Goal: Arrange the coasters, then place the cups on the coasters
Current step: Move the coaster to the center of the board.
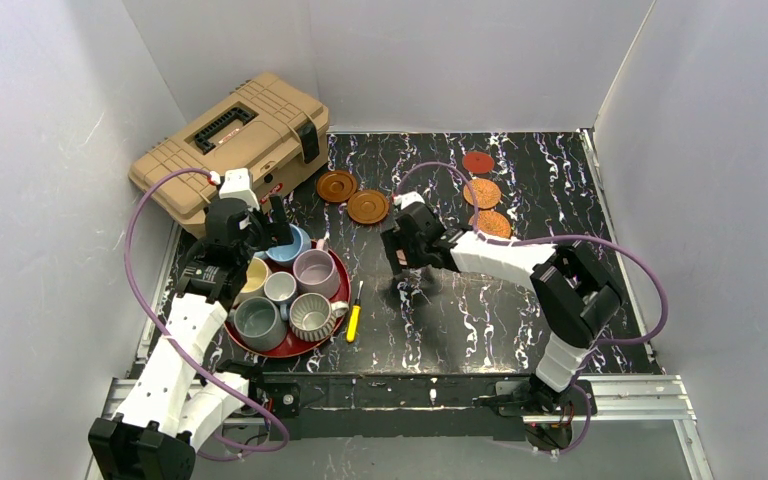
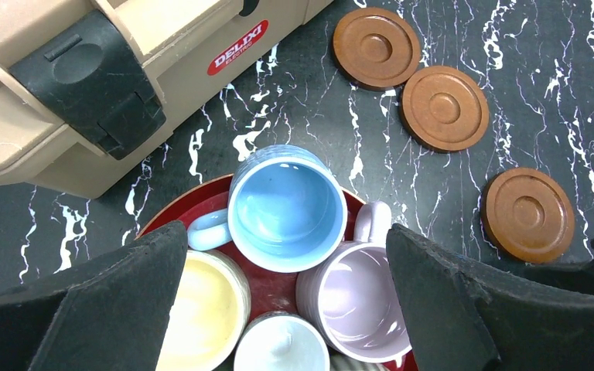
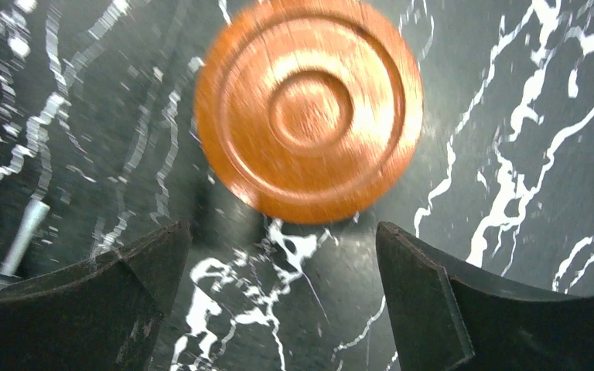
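Six cups crowd a red tray [image 1: 332, 335]: light blue [image 2: 288, 207], mauve [image 2: 363, 301], cream-yellow [image 2: 197, 309], small pale grey [image 2: 282, 346], grey-green [image 1: 258, 322] and ribbed [image 1: 312, 315]. My left gripper [image 2: 285, 236] hovers open above them, holding nothing. Three dark brown coasters lie on the table [image 2: 377, 48], [image 2: 445, 107], [image 2: 529, 214]. My right gripper [image 3: 282, 239] stands open just short of the nearest brown coaster [image 3: 309, 108], apart from it; in the top view the gripper [image 1: 402, 258] hides that coaster. Two woven coasters [image 1: 482, 193], [image 1: 490, 223] and a small red coaster [image 1: 478, 161] lie at the back right.
A tan toolbox [image 1: 230, 145] sits at the back left, close behind the tray. A yellow-handled screwdriver [image 1: 354, 320] lies just right of the tray. White walls enclose the black marbled table [image 1: 520, 320] on three sides.
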`<action>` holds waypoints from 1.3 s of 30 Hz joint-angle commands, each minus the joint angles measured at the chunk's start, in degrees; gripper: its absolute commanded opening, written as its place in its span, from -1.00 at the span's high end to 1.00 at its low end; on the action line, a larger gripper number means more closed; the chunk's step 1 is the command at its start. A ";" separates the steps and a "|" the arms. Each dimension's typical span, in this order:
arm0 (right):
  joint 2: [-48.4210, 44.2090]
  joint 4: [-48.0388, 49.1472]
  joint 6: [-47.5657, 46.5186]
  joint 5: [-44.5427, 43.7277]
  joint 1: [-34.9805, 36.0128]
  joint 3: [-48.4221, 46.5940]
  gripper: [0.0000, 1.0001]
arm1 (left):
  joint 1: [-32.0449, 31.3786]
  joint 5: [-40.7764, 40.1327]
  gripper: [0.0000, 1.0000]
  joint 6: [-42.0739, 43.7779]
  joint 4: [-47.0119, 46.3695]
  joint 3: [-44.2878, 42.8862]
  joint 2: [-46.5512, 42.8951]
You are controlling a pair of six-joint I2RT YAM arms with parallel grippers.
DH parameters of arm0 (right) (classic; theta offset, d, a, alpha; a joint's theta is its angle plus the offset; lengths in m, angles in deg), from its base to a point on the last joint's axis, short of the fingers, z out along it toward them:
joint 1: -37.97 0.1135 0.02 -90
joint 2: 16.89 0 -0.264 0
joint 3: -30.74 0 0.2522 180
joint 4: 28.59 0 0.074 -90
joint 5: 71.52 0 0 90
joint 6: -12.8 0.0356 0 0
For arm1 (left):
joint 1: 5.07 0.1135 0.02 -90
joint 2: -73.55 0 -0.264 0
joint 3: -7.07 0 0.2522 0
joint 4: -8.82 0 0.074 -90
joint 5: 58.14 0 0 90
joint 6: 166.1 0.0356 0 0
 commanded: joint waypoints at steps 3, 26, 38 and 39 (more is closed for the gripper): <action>-2.15 -2.30 0.29 -1.84 -0.12 5.03 -0.97 | 0.30 -0.10 -0.99 0.23 0.50 -1.52 -0.97; 6.20 8.19 0.43 -1.53 -2.89 5.41 -0.63 | 0.31 -0.36 -0.99 0.06 0.54 -1.52 -1.10; 10.14 10.62 -0.91 -0.62 -3.88 3.65 -0.57 | 0.31 -0.44 -0.99 0.14 0.50 -1.61 -0.76; 10.34 10.83 -0.91 -0.59 -3.89 3.52 -0.57 | 0.30 -0.44 -0.99 0.22 0.50 -1.56 -0.75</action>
